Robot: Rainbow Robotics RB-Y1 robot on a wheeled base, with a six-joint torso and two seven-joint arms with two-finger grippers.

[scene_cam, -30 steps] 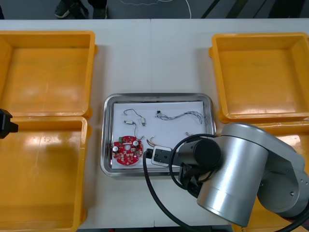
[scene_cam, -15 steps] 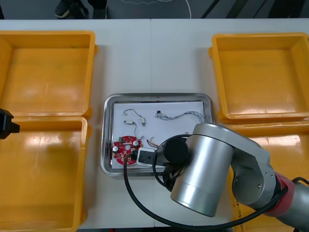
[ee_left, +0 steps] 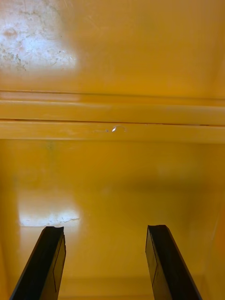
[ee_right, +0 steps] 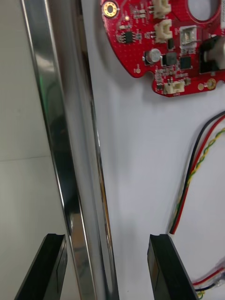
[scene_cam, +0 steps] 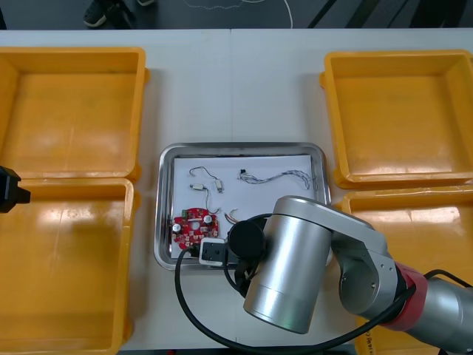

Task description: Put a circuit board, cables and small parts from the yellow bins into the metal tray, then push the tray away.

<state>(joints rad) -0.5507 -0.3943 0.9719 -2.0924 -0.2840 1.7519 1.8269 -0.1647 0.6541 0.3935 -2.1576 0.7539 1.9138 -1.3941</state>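
Observation:
The metal tray [scene_cam: 243, 147] lies mid-table, white inside. It holds a round red circuit board [scene_cam: 193, 228] at its near left and thin cables [scene_cam: 272, 177] farther back. My right arm [scene_cam: 294, 272] reaches over the tray's near edge. In the right wrist view my right gripper [ee_right: 107, 269] is open and straddles the tray's shiny near rim [ee_right: 70, 164], one finger outside it and one finger [ee_right: 165, 267] over the white inside. The red board [ee_right: 164, 47] and a red and yellow cable [ee_right: 197, 168] lie ahead of the fingers. My left gripper [ee_left: 105, 262] is open over a yellow bin [ee_left: 112, 61].
Two yellow bins [scene_cam: 74, 103] [scene_cam: 59, 274] stand at the left and two [scene_cam: 399, 111] [scene_cam: 432, 218] at the right; the insides I can see look bare. My left arm [scene_cam: 11, 190] sits at the left edge between the left bins. Open table lies beyond the tray.
My right arm has swung leftward along the tray's near edge, and now covers the tray's near right part. The left arm has not moved.

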